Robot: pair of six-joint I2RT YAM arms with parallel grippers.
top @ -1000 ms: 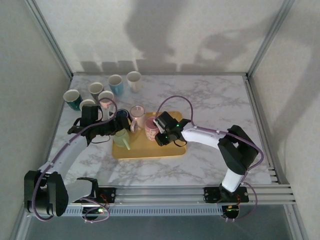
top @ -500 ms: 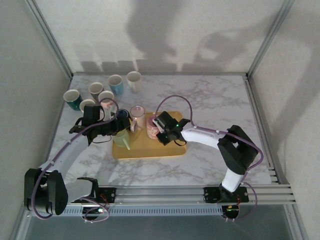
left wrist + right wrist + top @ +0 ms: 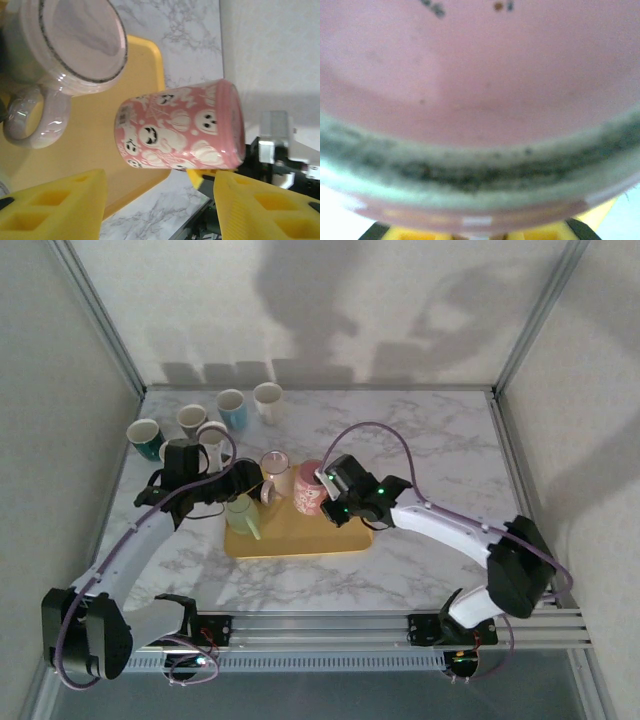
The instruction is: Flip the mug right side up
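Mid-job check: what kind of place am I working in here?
Most likely a robot lab test cell, not a kitchen: plain white panels in an aluminium frame box in a marble-pattern table, with mugs grouped beside a yellow tray.

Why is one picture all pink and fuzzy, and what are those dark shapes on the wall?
Right wrist: the pink mug sits too close to the camera, so it blurs. Left wrist: that mug looks sharp. Top external: soft shadows fall across the back wall.

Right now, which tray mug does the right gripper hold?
The pink mug with white ghost faces, in the right gripper; the tray's other mugs look plain.
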